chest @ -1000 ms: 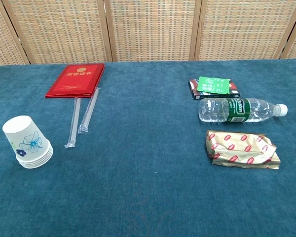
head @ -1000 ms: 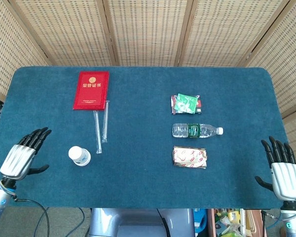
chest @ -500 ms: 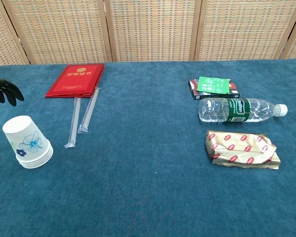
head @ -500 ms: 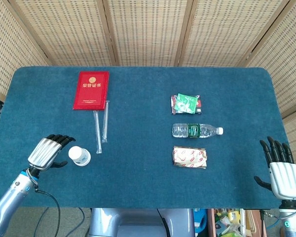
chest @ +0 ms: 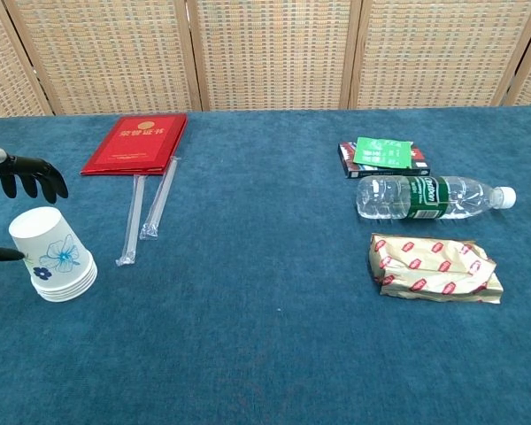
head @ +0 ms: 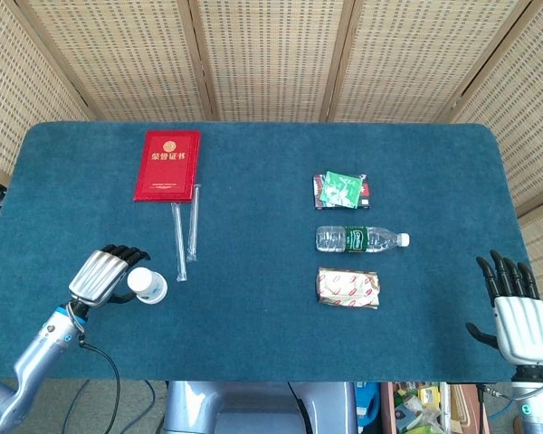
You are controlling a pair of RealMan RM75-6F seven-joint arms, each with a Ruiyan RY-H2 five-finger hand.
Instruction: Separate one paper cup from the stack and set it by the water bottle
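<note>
An upside-down stack of white paper cups (head: 147,285) with a blue flower print (chest: 55,257) stands near the table's front left. My left hand (head: 105,275) is right beside it on the left, holding nothing. Its fingers (chest: 34,176) arch over the far side of the stack, clear of it. The thumb (chest: 2,254) reaches the stack's near side at about touching distance. The water bottle (head: 361,240) (chest: 434,197) lies on its side at centre right, cap pointing right. My right hand (head: 518,313) is open with fingers spread at the table's front right corner, far from the bottle.
A red booklet (head: 167,165) lies at the back left, with two wrapped straws (head: 186,231) between it and the cups. A green packet on a dark box (head: 341,190) lies behind the bottle. A red-and-gold snack pack (head: 348,287) lies in front of it.
My left hand has swept right from the table's left edge to the cup stack, which has shifted slightly to the right. The right hand has barely moved.
</note>
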